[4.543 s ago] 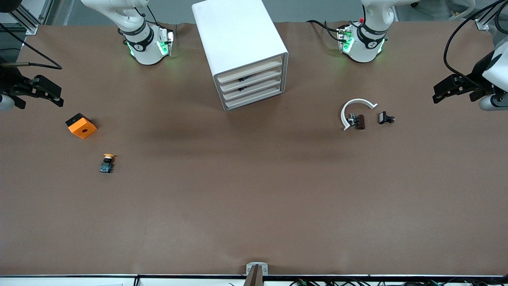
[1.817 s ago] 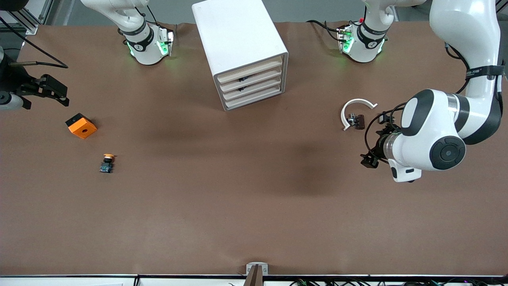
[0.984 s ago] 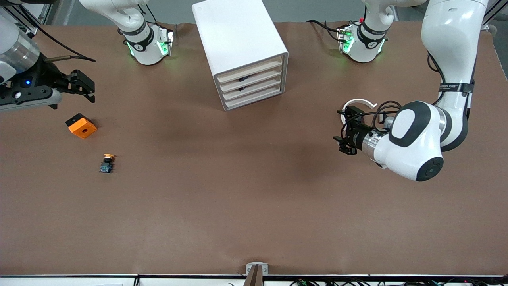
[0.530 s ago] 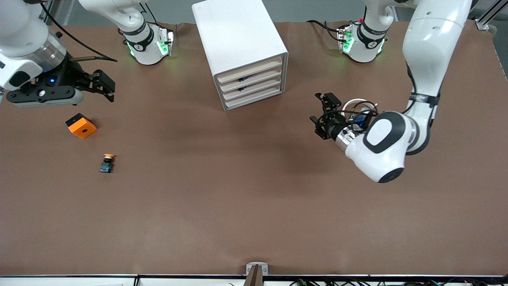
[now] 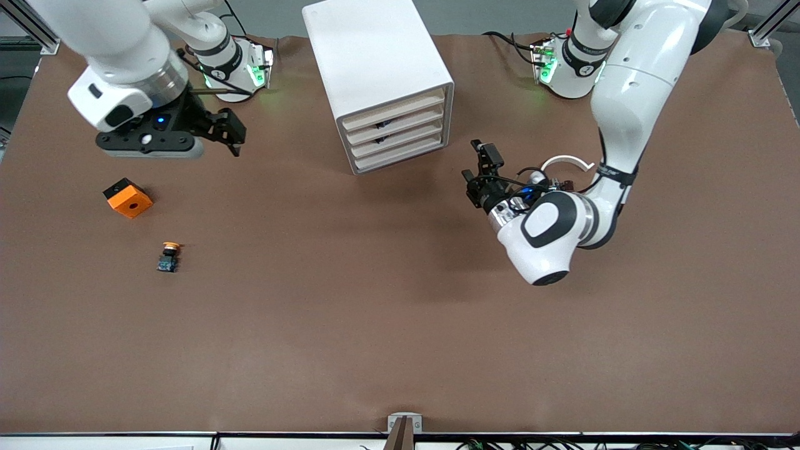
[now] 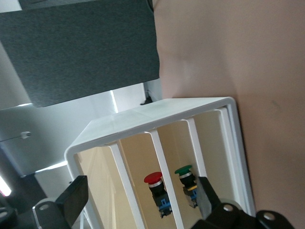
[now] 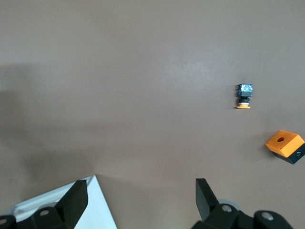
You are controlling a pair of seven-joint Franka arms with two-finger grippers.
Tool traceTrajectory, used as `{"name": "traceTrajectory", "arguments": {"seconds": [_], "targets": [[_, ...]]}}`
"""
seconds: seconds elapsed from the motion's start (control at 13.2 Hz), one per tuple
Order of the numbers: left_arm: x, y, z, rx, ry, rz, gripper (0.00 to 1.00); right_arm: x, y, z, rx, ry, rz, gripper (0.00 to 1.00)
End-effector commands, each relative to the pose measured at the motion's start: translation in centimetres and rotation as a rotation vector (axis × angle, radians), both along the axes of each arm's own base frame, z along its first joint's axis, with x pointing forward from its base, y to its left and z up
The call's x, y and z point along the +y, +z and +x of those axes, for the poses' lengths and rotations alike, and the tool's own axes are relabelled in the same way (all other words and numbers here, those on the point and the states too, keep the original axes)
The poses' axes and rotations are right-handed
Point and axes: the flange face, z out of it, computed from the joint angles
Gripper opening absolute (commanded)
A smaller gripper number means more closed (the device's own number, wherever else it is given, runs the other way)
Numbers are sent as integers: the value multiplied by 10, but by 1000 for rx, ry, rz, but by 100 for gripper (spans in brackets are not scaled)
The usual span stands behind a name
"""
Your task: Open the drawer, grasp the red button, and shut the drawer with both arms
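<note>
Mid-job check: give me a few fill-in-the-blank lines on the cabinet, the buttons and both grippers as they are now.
1. In the left wrist view, a red button sits inside the cabinet beside a button with a ____ cap.
2. The left gripper hovers in front of the cabinet's drawers with its fingers ____.
3. The loose button on the table has a ____ cap.
4. That loose button lies nearer the front camera than the orange ____.

Missing words: green; open; yellow-orange; cube

Brown table (image 5: 400,325) carries white cabinet (image 5: 375,69), orange cube (image 5: 127,197), yellow-capped button (image 5: 168,257)
</note>
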Motion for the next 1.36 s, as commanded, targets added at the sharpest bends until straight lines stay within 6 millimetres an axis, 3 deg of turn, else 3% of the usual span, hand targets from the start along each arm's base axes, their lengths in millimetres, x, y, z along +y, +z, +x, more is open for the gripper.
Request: {"name": "traceTrajectory", "arguments": {"seconds": [0.0, 0.23, 0.38, 0.53, 0.68, 0.98, 1.29], "targets": [[-14, -14, -6, 51, -6, -19, 100, 19, 6, 6, -6, -73, 24, 100], [-51, -26, -32, 68, -63, -15, 100, 58, -18, -1, 21, -74, -8, 100], [-69, -28, -45, 65, -89, 4, 100, 67, -19, -5, 30, -72, 4, 100], [-86, -37, -60, 77, -114, 41, 100, 90, -20, -19, 53, -42, 36, 100], [-96, -49, -65, 67, -97, 82, 100, 106, -22, -28, 67, -89, 54, 100], [-112, -62, -78, 88, -84, 136, 100, 168, -32, -58, 39, -68, 84, 100], [-128, -58, -86, 133, -50, 88, 100, 215, -63, -70, 31, -136, 93, 100]]}}
